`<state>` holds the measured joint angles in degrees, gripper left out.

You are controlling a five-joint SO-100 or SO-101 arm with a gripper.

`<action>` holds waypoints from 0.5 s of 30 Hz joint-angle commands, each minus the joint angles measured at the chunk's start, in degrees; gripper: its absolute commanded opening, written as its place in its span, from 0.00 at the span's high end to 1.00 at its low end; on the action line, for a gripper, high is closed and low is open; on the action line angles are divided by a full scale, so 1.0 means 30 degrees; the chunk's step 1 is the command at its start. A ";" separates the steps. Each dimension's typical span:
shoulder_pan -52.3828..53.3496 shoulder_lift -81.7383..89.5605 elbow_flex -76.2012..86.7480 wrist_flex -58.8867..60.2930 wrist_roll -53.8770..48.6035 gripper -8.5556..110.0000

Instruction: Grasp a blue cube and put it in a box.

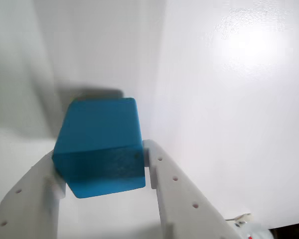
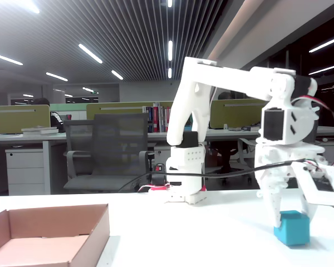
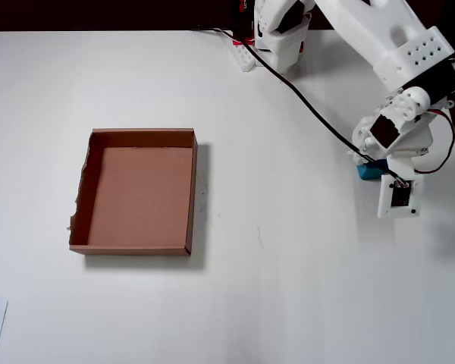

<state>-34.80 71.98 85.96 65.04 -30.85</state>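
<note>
Sitting on the white table [image 3: 288, 288], the blue cube [image 1: 100, 146] looks plain and smooth. The gripper [image 1: 103, 167] seems to pinch it on both sides, far from the brown box [image 3: 136, 189].

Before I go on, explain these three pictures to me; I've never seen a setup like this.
This is a small white robot arm bolted to a white table. Its gripper has two fingers.

One picture comes from a camera on the wrist, looking along the fingers. One is a fixed camera at table height, looking across at the arm with an office behind. One looks straight down from above.

Two things lie on the table: a blue cube and an open cardboard box, empty, far from the cube at the left of the overhead view.

In the wrist view the fingers sit on either side of the cube, touching it. In the fixed view the cube appears to rest on the table, so it is not yet lifted.
</note>
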 commanded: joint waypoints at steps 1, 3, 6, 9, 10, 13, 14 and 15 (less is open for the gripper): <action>0.0469 0.2285 -0.0176 0.0029 0.0059 0.81; 0.0850 0.3076 -0.0176 0.0146 0.0059 0.81; 0.1670 0.4453 0.0146 0.0146 0.0059 0.81; 0.2812 0.5771 0.0352 0.0498 0.0059 0.81; 0.3311 0.6182 0.0352 0.0703 0.0059 0.81; 0.5098 0.7295 0.0410 0.1143 -0.0117 0.81; 0.5859 0.7588 0.0410 0.1201 -0.0146 0.81; 0.6621 0.7852 0.0381 0.1201 -0.0234 0.81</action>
<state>-18.72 90.53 87.63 68.29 -30.85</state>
